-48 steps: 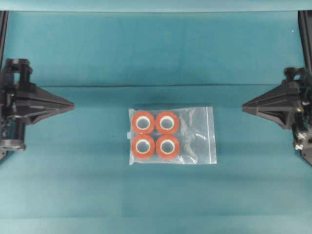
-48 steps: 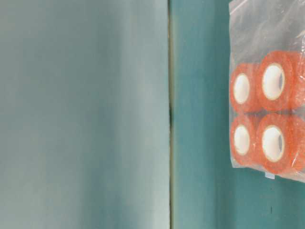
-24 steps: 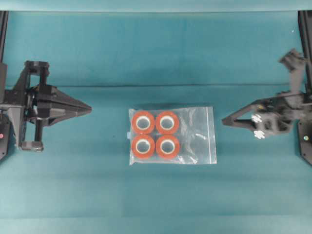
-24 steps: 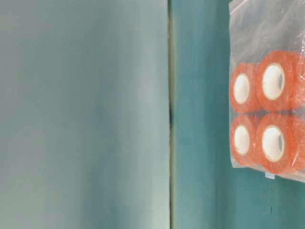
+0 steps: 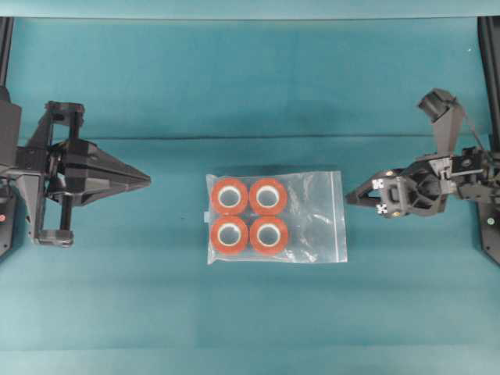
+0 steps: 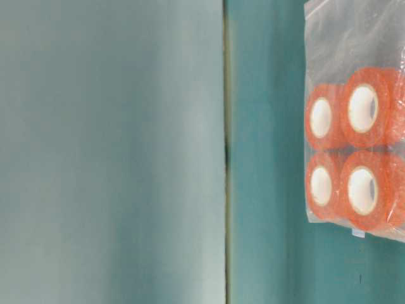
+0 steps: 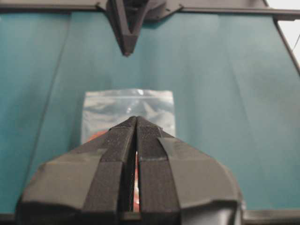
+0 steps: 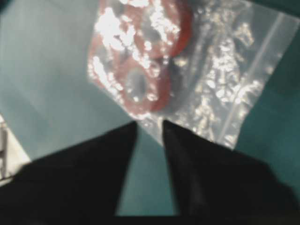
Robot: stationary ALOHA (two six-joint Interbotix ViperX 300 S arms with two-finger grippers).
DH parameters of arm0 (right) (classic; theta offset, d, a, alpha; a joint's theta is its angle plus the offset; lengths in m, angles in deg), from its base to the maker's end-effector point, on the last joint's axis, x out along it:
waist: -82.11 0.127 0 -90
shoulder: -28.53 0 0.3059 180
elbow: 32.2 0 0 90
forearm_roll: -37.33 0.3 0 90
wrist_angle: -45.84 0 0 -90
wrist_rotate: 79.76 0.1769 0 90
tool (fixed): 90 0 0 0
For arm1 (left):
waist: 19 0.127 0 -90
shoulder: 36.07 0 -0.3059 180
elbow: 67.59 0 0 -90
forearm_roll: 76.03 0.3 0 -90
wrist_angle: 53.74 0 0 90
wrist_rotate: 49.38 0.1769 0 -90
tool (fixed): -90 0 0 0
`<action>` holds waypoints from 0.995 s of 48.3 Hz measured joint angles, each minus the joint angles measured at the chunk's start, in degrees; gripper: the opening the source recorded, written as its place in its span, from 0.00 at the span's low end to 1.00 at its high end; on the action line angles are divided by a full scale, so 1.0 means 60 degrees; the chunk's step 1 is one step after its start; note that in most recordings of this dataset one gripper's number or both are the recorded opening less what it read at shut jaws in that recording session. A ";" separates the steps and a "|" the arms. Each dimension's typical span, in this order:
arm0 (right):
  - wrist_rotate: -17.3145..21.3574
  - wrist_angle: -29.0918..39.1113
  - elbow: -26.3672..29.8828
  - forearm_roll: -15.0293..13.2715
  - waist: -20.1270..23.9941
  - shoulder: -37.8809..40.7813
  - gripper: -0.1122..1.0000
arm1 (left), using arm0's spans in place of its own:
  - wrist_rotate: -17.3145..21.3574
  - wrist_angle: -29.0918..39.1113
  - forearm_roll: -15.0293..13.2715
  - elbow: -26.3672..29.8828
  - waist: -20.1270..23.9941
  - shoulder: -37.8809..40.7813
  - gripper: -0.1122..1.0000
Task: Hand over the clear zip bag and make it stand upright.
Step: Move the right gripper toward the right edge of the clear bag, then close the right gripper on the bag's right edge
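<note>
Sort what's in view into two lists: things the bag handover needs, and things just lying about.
For the job:
- clear zip bag, lying flat on the cloth
- tape rolls, four, sealed inside the bag
- right gripper, jaws parted, just short of the bag's zip edge
- left gripper, shut, farther from the bag

Lying about:
- nothing loose; only the teal table cloth
</note>
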 measured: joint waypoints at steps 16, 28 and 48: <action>0.0264 -0.0044 -0.0029 0.0000 0.0000 0.0264 0.92 | -0.1025 0.0000 -0.0015 0.0205 0.0176 0.0571 0.09; 0.0659 -0.0352 -0.0278 0.0029 0.0132 0.0542 0.92 | -0.1084 0.0015 0.0000 0.0234 0.0176 0.0850 0.10; 0.0894 -0.1172 -0.0322 0.0132 0.0439 0.1582 0.92 | -0.1128 0.0029 0.0000 0.0234 0.0190 0.0967 0.82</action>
